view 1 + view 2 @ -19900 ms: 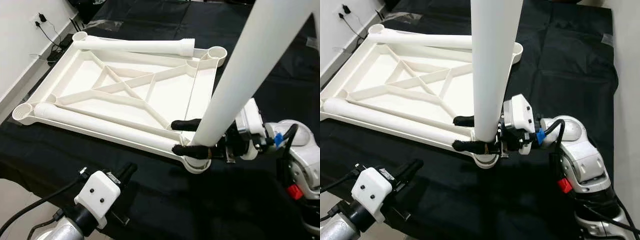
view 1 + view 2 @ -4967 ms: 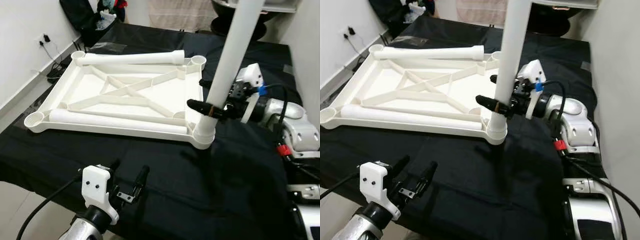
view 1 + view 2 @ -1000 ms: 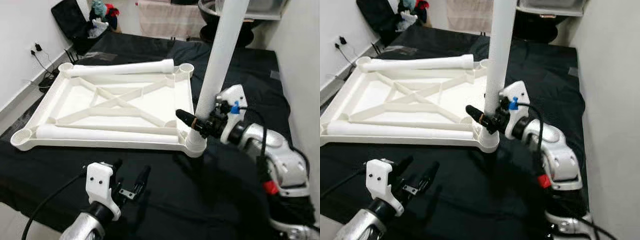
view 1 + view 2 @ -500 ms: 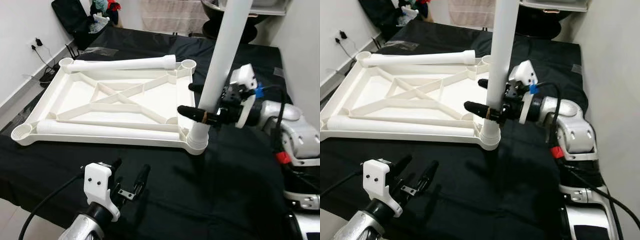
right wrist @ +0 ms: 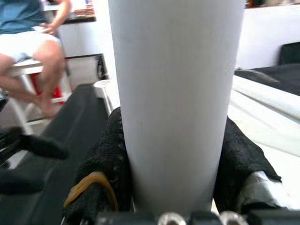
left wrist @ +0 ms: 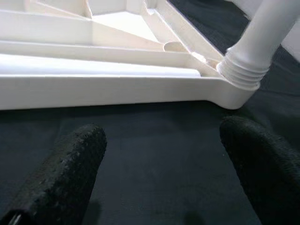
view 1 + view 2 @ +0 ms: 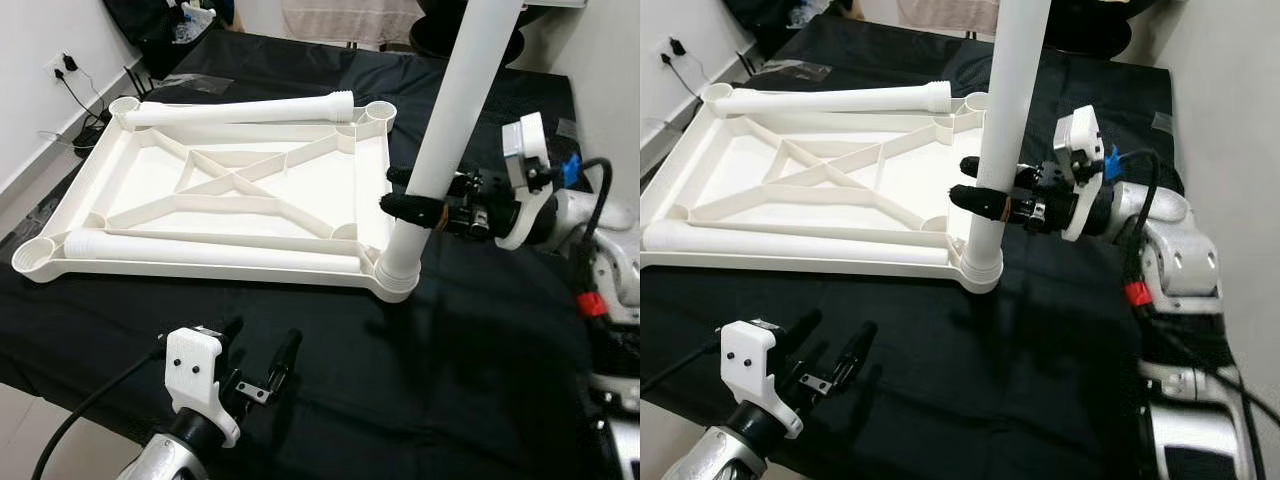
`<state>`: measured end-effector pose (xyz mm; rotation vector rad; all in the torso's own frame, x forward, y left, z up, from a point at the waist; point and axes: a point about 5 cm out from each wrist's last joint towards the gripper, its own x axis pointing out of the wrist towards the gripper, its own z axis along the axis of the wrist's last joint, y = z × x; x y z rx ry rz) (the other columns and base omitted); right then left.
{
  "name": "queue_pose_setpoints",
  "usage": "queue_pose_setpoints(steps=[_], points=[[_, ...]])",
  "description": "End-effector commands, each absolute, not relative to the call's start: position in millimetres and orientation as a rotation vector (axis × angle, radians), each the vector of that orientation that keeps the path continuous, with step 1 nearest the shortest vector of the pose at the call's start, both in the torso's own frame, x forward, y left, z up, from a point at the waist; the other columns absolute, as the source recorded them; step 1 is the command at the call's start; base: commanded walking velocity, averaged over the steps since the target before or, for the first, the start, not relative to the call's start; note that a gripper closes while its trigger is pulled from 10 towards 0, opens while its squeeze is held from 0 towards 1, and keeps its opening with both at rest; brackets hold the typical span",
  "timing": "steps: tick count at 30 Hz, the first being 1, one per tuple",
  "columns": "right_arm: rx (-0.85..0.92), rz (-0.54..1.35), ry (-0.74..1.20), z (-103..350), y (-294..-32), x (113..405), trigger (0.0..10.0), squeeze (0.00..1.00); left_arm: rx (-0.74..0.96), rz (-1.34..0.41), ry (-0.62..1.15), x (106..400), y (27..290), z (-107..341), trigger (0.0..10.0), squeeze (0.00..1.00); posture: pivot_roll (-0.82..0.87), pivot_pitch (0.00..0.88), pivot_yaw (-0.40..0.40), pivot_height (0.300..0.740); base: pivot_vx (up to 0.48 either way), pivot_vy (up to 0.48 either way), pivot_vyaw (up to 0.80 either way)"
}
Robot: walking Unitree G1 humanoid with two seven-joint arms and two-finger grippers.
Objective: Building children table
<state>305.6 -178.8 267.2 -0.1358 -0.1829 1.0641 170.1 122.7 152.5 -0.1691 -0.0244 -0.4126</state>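
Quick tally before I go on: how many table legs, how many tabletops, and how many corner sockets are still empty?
White table legs: 3, namely one upright leg held by the right gripper and two loose legs lying on the frame.
Upturned tabletop: 1.
Empty corner sockets: 3.
Total: 4 parts, 3 sockets still to fill.

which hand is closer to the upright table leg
Right. The right hand is shut on the upright table leg just above its corner socket. The left hand hovers open over the black cloth, in front of the tabletop.
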Motion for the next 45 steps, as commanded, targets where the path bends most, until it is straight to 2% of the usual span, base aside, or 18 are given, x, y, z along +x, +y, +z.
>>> queue_pose_setpoints(steps=[1,2,4,9,16,17,21,22,29,31,36,37,38,39,40,41,44,45], points=[[-0.156,0.61,0.01,213,-169,312,0.0,0.0,-0.155,-0.404,0.006,171,126,145,10.0,0.0,0.01,0.196,-0.013,0.74,0.0,0.0,0.0],[-0.184,0.348,0.045,198,-172,312,0.0,0.0,-0.155,-0.404,0.007,173,125,144,10.0,0.0,0.01,0.189,-0.013,0.74,0.0,0.0,0.0],[-0.022,-0.008,0.072,177,-178,299,0.0,0.0,-0.155,-0.406,0.005,174,125,142,10.0,0.0,0.0,0.181,-0.013,0.74,0.0,0.0,0.0],[-0.038,0.133,0.165,153,-148,290,0.0,0.0,-0.157,-0.408,0.009,180,124,139,10.0,0.0,0.0,0.136,-0.007,0.74,0.0,0.0,0.0],[-0.065,0.146,0.125,168,-146,301,0.0,0.0,-0.168,-0.41,-0.003,187,123,139,10.0,0.0,-0.02,0.131,-0.026,0.74,0.0,0.0,0.0],[-0.085,0.165,0.149,169,-149,302,10.0,0.0,-0.166,-0.401,-0.009,186,123,140,10.0,0.0,-0.02,0.138,-0.026,0.74,0.0,0.0,0.0],[-0.023,0.217,0.173,171,-144,299,10.0,0.0,-0.166,-0.398,-0.013,184,122,141,10.0,0.0,-0.02,0.16,-0.025,0.74,0.0,0.0,0.0],[0.002,0.262,0.139,179,-138,299,10.0,1.0,-0.168,-0.401,-0.011,183,122,142,10.0,0.0,-0.02,0.169,-0.023,0.74,0.0,0.0,0.0],[0.051,0.505,-0.027,217,-133,306,10.0,1.0,-0.173,-0.414,-0.009,177,122,146,10.0,0.0,-0.01,0.226,-0.013,0.74,0.0,0.0,0.0],[0.039,0.785,-0.088,236,-134,303,10.0,1.0,-0.173,-0.419,-0.005,173,122,148,10.0,0.0,0.0,0.241,-0.008,0.74,0.0,0.0,0.0],[-0.034,1.087,-0.122,251,-132,296,10.0,1.0,-0.169,-0.422,0.002,168,122,150,10.0,0.0,0.03,0.265,0.0,0.74,0.0,0.0,0.0],[-0.037,1.117,-0.121,253,-133,297,10.0,0.89,-0.168,-0.421,0.003,166,123,150,10.0,0.0,0.03,0.27,0.002,0.74,0.0,0.0,0.0],[-0.037,1.117,-0.121,253,-133,297,10.0,0.89,-0.168,-0.421,0.003,166,123,150,10.0,0.0,0.03,0.27,0.002,0.74,0.0,0.0,0.0],[-0.048,1.14,-0.115,254,-135,299,10.0,0.35,-0.167,-0.421,0.005,165,123,151,10.0,0.0,0.04,0.272,0.003,0.74,0.0,0.0,0.0],[-0.048,1.14,-0.115,254,-135,299,10.0,0.35,-0.167,-0.421,0.005,165,123,151,10.0,0.0,0.04,0.272,0.003,0.74,0.0,0.0,0.0],[-0.058,1.163,-0.119,257,-139,303,10.0,0.0,-0.165,-0.422,0.007,163,123,151,10.0,0.0,0.05,0.277,0.005,0.74,0.0,0.0,0.0],[-0.071,1.159,-0.142,265,-151,316,10.0,0.0,-0.162,-0.422,0.012,161,123,153,10.0,0.0,0.07,0.282,0.006,0.74,0.0,0.0,0.0],[-0.106,1.161,-0.162,274,-161,327,2.9,0.0,-0.16,-0.422,0.017,159,123,154,10.0,0.0,0.07,0.289,0.013,0.74,0.0,0.0,0.0]])
